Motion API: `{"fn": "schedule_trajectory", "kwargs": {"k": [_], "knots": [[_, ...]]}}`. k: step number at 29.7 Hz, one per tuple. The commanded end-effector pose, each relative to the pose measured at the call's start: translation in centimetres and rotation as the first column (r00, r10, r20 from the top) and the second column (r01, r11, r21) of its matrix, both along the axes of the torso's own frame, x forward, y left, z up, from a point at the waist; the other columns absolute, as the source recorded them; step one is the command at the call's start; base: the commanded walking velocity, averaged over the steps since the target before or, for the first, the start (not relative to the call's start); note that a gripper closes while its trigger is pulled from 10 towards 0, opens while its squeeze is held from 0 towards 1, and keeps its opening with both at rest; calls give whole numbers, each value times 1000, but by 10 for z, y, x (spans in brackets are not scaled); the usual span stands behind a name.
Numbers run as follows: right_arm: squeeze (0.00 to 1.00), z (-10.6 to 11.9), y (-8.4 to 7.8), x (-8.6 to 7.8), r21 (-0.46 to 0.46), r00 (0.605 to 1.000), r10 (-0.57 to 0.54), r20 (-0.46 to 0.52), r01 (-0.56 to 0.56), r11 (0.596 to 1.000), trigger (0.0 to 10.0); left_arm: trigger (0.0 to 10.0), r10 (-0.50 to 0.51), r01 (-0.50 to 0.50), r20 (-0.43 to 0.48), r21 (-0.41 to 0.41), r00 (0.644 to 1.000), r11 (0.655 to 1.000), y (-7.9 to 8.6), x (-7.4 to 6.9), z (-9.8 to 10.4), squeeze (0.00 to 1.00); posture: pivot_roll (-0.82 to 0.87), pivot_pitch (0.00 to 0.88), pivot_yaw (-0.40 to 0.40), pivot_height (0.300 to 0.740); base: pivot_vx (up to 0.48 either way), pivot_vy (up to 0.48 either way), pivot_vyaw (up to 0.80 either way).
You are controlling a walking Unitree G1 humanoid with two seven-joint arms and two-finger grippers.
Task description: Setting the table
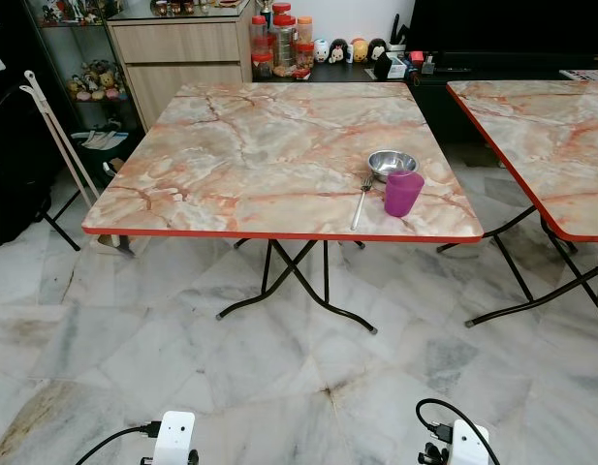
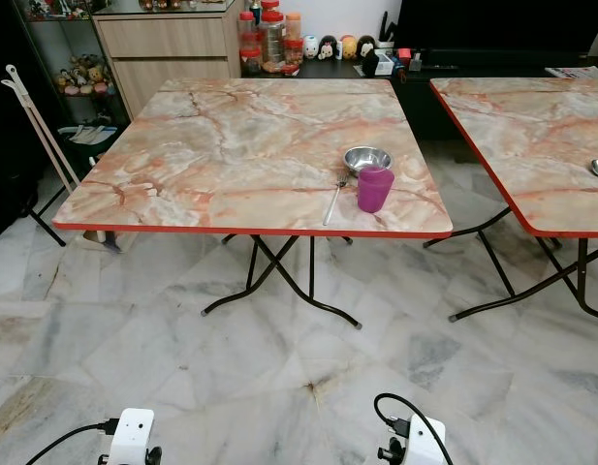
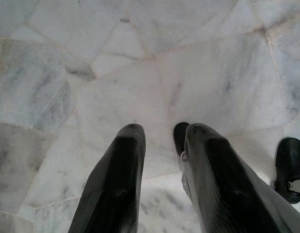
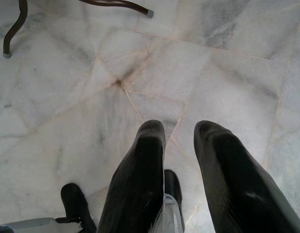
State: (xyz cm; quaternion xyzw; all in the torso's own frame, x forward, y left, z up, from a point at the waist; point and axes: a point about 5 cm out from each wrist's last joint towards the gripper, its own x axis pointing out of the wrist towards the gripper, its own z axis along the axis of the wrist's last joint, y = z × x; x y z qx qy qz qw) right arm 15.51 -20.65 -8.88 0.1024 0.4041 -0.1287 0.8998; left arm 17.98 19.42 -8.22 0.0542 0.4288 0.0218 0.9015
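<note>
Left gripper (image 3: 162, 133): fingers slightly spread, empty, hanging over the marble floor (image 1: 279, 378). Right gripper (image 4: 179, 131): same condition. Marble-pattern tabletop (image 1: 240, 155), near right corner: purple cup (image 1: 403, 193) just in front of steel bowl (image 1: 392, 164); fork (image 1: 361, 201) beside the cup.

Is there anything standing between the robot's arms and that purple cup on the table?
Nothing visible blocks the way. Both grippers, left and right, hang low over bare marble floor. The purple cup stands near the table's front edge, with the fork beside it and the bowl behind.
</note>
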Motion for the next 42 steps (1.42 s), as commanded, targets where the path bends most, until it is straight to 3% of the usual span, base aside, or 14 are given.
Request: {"fn": "schedule_trajectory", "kwargs": {"k": [1,5,21,42], "knots": [[0,-1,-1,-2,1,1000,-17,-8,17,1000,10000,10000,5,-5,-3,-3,1000,1000,1,1,0,0,-50,0,26,740,0,0,0],[0,0,-2,0,1,1000,-24,1,24,1000,10000,10000,0,0,-18,4,1000,1000,2,-1,-1,0,-56,0,30,740,0,0,0],[0,-2,0,-5,6,999,-37,-9,37,999,10000,10000,-7,7,-17,9,1000,1000,4,-1,0,0,-63,0,39,740,0,439,0],[0,-1,3,-1,16,999,-37,9,37,999,10000,10000,-31,31,58,5,998,1000,2,11,7,0,-49,0,49,740,0,0,0]]}}
